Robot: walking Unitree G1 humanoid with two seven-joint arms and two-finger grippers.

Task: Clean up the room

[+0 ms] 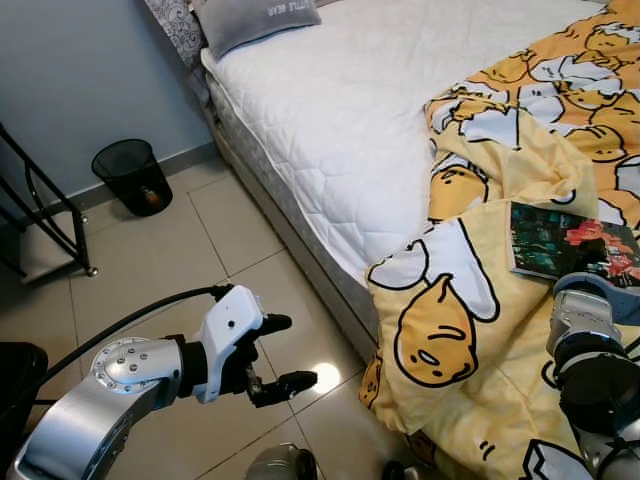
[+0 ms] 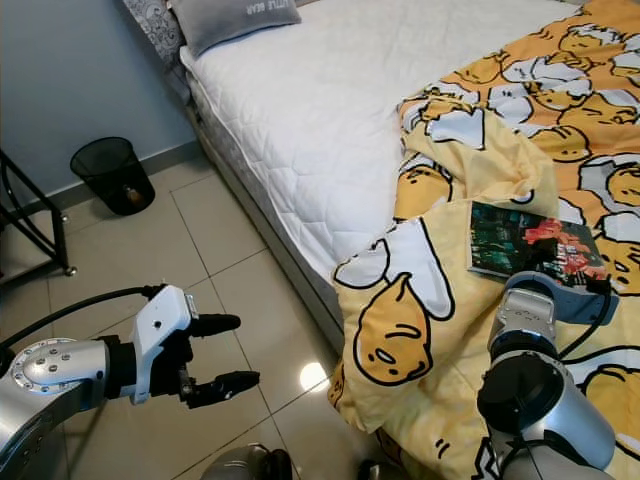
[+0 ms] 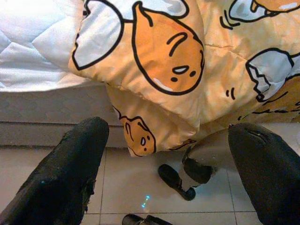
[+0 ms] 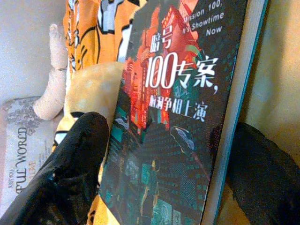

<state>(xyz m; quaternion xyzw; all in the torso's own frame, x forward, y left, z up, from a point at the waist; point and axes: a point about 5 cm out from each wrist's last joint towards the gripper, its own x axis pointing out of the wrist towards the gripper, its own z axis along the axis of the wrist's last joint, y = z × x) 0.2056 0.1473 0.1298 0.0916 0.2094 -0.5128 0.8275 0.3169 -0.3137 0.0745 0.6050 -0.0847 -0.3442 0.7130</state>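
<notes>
Right gripper fingers spread either side of the book on the yellow duvet, left gripper spread over the floor

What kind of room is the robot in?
Most likely a bedroom: there is a bed with a white quilted mattress, a grey pillow at its head, and a yellow cartoon duvet with a book lying on it.

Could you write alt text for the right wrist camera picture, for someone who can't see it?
Two black fingers of the right gripper sit either side of a dark book with red artwork and white Chinese and English title text, lying on a yellow cartoon-print blanket. The fingers straddle the book's near edge, spread apart.
</notes>
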